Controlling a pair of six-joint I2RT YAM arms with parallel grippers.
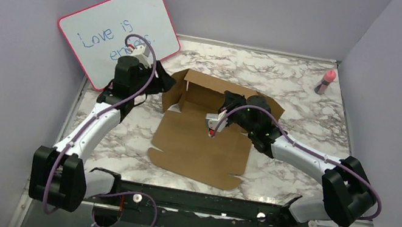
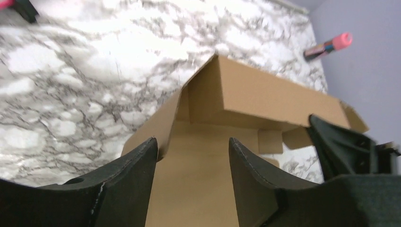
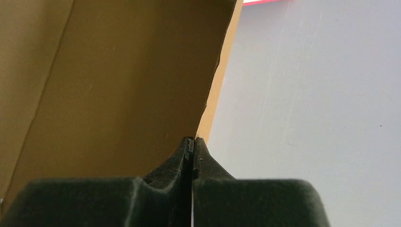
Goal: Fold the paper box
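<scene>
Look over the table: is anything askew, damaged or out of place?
The whiteboard leans tilted against the left wall. A marker stands upright at the table's far right corner. The box is half folded, with no tear visible.

Paper box (image 1: 199, 144) mid-table (image 1: 308, 119). Whiteboard (image 1: 108, 24) behind-left, against wall. Marker (image 1: 325, 81) far right. Left gripper (image 2: 191, 145) at box's left wall; right gripper (image 3: 193, 140) inside box.
</scene>
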